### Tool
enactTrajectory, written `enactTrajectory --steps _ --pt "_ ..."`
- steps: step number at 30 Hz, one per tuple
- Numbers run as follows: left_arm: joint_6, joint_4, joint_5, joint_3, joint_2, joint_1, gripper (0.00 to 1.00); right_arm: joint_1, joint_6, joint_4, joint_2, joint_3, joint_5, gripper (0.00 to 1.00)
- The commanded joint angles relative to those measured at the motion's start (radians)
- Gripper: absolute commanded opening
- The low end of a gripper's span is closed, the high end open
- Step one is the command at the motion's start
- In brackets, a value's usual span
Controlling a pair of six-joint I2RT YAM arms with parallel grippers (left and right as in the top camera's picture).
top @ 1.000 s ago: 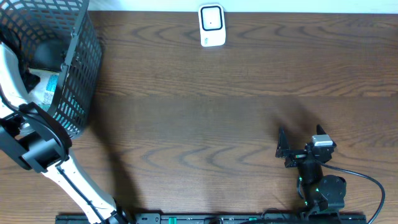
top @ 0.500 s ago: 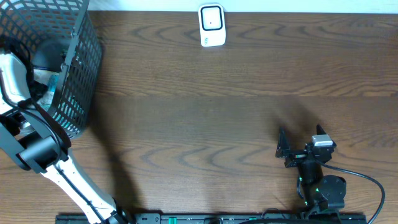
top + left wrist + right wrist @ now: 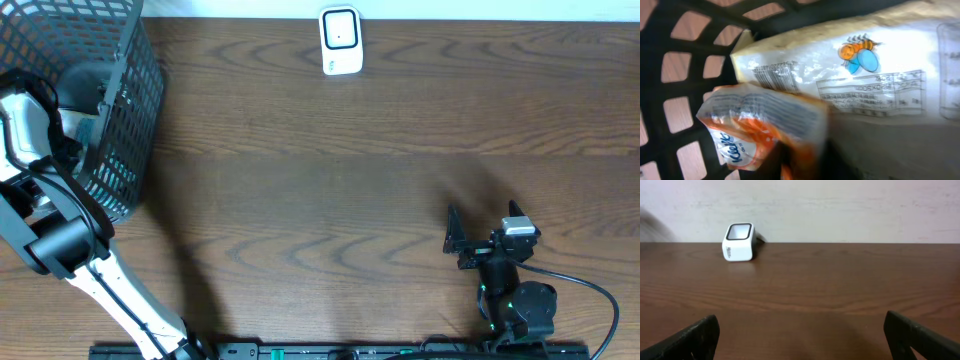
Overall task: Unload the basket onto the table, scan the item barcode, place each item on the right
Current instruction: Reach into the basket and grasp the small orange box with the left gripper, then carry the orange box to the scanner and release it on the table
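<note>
Since the frame a second earlier, my left arm (image 3: pixel 22 125) had reached further into the black mesh basket (image 3: pixel 135 100) at the bench's (image 3: pixel 320 180) left end, while my right arm had stayed put. From overhead, the left arm covered its own gripper, and only scraps of a teal-and-white item (image 3: pixel 88 140) showed through the mesh. The white scanner (image 3: pixel 340 42) stood at the far edge, well apart from the basket. My right gripper (image 3: pixel 483 230) sat near the front edge on the right, its jaws spread with nothing between them.

Through my left wrist camera, an orange-and-white packet (image 3: pixel 757 125) filled the lower left, blurred and very close, lying over a pale pouch (image 3: pixel 875 85) with a bee picture. A barcode (image 3: pixel 774 77) showed on the pouch just above the packet. Whether my left gripper had clamped the packet I could not tell.

Through my right wrist camera, the fingertips (image 3: pixel 695 336) stood wide apart above bare bench, with the scanner far ahead to the left.
</note>
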Motion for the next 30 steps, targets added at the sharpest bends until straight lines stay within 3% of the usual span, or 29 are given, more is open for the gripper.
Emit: enactTrajectory --steps 1,9,21,25,30 --pt "0.053 0.001 0.028 -0.014 0.002 0.003 0.08 -0.005 0.01 -0.004 -0.003 -0.002 0.001 0.99" --pt "0.077 -0.047 0.036 0.052 -0.1 0.003 0.07 -0.005 0.01 -0.004 -0.003 -0.002 0.001 0.99" --pt "0.034 0.044 0.066 0.052 -0.541 0.003 0.07 -0.005 0.01 -0.004 -0.003 -0.002 0.001 0.99" --pt "0.034 0.158 0.275 0.052 -0.685 0.003 0.07 -0.005 0.01 -0.004 -0.003 -0.002 0.001 0.99" --pt "0.034 0.344 0.708 0.052 -0.81 -0.034 0.07 -0.005 0.01 -0.004 -0.003 -0.002 0.001 0.99"
